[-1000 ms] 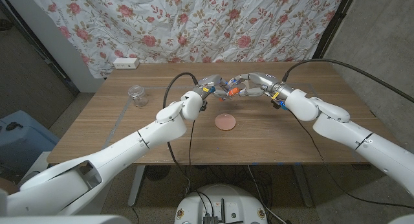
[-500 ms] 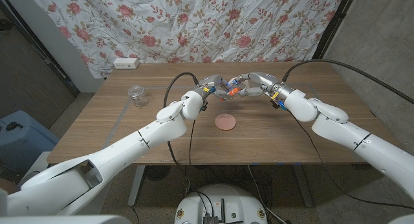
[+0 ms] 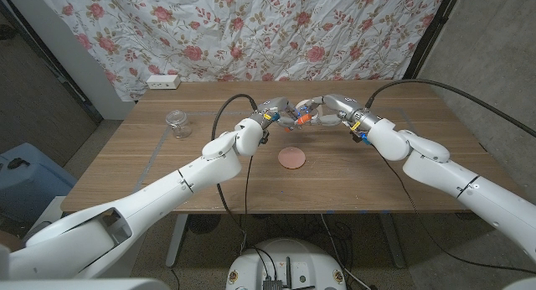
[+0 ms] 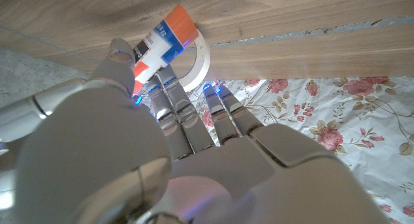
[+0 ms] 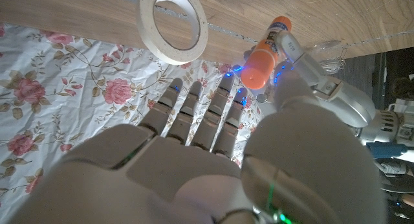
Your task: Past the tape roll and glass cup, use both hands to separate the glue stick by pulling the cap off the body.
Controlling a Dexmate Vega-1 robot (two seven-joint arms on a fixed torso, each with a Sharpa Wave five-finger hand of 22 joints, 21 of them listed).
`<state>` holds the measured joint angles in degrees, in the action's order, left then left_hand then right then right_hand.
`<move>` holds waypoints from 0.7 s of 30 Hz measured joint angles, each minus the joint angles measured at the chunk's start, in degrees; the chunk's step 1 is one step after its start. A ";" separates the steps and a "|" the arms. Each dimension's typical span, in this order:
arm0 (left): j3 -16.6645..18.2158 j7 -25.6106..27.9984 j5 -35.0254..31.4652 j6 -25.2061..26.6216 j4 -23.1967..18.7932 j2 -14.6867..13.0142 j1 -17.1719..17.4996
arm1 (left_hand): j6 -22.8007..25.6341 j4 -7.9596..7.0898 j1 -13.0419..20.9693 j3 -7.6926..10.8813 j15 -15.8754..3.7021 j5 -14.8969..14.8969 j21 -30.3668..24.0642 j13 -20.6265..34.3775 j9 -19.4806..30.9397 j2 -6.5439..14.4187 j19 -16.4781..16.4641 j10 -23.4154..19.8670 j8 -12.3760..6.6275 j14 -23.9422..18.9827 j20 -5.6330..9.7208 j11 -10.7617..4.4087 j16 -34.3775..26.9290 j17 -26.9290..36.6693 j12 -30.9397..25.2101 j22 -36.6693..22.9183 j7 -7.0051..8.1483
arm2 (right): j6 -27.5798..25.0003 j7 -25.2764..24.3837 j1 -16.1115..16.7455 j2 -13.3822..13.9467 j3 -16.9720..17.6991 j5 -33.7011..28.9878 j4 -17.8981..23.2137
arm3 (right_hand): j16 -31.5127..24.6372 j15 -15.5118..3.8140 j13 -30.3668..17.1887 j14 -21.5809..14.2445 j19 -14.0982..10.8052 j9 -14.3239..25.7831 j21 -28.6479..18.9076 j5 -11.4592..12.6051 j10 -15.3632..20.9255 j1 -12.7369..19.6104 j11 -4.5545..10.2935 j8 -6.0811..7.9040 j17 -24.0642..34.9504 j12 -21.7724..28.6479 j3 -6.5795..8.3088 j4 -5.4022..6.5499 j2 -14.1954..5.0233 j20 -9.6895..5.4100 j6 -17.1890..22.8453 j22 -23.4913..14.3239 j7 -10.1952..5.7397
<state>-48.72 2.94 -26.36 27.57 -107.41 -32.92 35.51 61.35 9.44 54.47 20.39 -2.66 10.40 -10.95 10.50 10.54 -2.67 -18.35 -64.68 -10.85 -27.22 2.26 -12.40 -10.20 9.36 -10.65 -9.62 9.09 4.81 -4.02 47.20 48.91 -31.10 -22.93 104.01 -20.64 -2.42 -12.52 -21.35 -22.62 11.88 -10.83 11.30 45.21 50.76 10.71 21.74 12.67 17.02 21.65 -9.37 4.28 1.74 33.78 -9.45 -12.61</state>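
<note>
Glossy white arm shells, black cables looping at the wrists, silver-grey fingers (image 5: 187, 111) lit blue.

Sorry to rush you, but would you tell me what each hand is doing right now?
Left hand: holds the glue stick by its body.
Right hand: closes on the same glue stick at its orange cap.

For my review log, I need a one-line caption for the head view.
Left hand holds the glue stick and right hand closes on it above the table, in front of the tape roll; glass cup stands left.
</note>
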 measured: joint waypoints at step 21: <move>0.13 0.00 -0.80 -0.23 -0.28 -0.06 0.26 | 0.00 0.17 -0.16 -0.17 0.00 -0.07 0.00 0.05 0.00 0.16 0.22 0.00 -0.19 0.00 0.21 0.00 0.00 0.00 0.02 0.00 0.00 | 0.58 -2.77 0.96 -0.49 0.53 0.30 -0.86 | -2.53 -0.14 -0.06 -3.75 -1.44 0.53 0.00 0.00 6.11 1.45 1.61 3.06 0.53 0.00 -1.50 0.36 0.19 -0.62 6.78 0.00 0.04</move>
<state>-48.59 2.93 -27.17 27.34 -107.69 -32.98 35.77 61.35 9.61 54.31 20.23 -2.66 10.33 -10.95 10.55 10.54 -2.51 -18.13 -64.68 -11.03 -27.23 2.46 -12.40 -10.20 9.36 -10.63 -9.62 9.09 5.39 -6.79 48.16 48.42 -30.57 -22.63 103.15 -23.17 -2.55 -12.58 -25.10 -24.06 12.40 -10.83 11.30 51.32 52.21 12.31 24.80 13.20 17.02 20.16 -9.00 4.47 1.12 40.56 -9.45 -12.57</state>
